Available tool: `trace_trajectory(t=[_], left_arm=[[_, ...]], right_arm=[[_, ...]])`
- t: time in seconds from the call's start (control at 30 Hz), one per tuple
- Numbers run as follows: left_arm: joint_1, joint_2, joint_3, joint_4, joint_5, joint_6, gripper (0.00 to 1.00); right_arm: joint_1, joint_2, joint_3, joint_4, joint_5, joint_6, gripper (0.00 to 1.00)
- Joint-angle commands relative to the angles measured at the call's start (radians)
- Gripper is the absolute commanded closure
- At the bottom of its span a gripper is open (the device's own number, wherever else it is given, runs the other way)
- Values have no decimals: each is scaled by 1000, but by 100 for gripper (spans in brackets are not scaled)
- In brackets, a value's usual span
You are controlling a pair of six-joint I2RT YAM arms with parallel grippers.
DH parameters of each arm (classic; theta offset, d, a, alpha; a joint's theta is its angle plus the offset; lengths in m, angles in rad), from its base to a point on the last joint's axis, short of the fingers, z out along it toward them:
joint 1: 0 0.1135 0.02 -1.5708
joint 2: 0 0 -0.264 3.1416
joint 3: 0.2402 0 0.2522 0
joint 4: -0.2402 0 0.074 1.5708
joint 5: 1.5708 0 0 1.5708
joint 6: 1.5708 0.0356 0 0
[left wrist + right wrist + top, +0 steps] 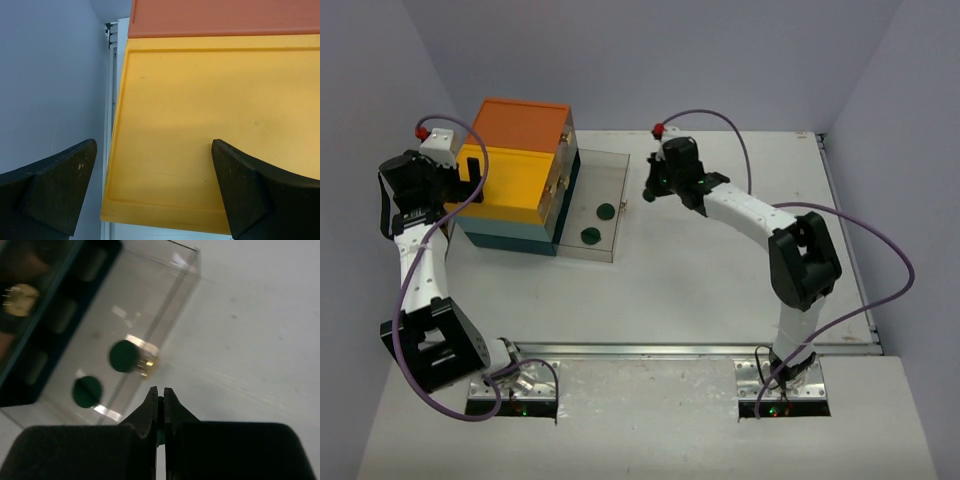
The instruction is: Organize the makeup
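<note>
My right gripper (159, 399) was closed on a dark green disc, its tips just beside the gold knob (146, 366) of the clear drawer (186, 270), probably to put the disc in that drawer. Two dark green discs (123, 355) lay inside it. My left gripper (154, 145) was spread open over the drawer box (200, 100), likely to brace it.

no readable text, labels, brands or numbers on anything in view (any camera).
</note>
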Motion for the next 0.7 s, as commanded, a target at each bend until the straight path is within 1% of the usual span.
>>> trace_trajectory(t=[0.0, 0.03, 0.07, 0.13, 0.23, 0.3, 0.33, 0.4, 0.43, 0.47, 0.57, 0.67], left_arm=[[1, 17, -50, -158, -30, 65, 1], [2, 12, -52, -163, -25, 68, 2], [2, 9, -53, -170, -22, 75, 2], [1, 4, -58, -175, -24, 84, 1], [1, 3, -66, -175, -24, 88, 1], [1, 5, -73, -175, -14, 89, 1], [0, 5, -76, -175, -13, 90, 1], [1, 8, -79, -173, -14, 92, 1], [1, 8, -79, -173, -15, 93, 1], [1, 9, -79, -174, -17, 95, 1], [1, 11, -83, -171, -24, 102, 1], [2, 15, -90, -158, -30, 99, 1]], right_arm=[[125, 105, 183, 176, -52, -39, 100], [140, 154, 277, 131, -52, -43, 100], [165, 244, 365, 89, -59, -41, 100], [194, 354, 479, 42, -89, -25, 99], [217, 414, 546, 50, -106, -25, 92], [229, 454, 604, 37, -106, -29, 71], [231, 460, 612, 30, -108, -28, 61], [231, 460, 612, 25, -107, -26, 48], [231, 456, 608, 27, -104, -27, 46], [231, 452, 604, 28, -103, -32, 39], [231, 425, 597, 16, -116, -46, 34], [231, 367, 561, 0, -111, -55, 34]])
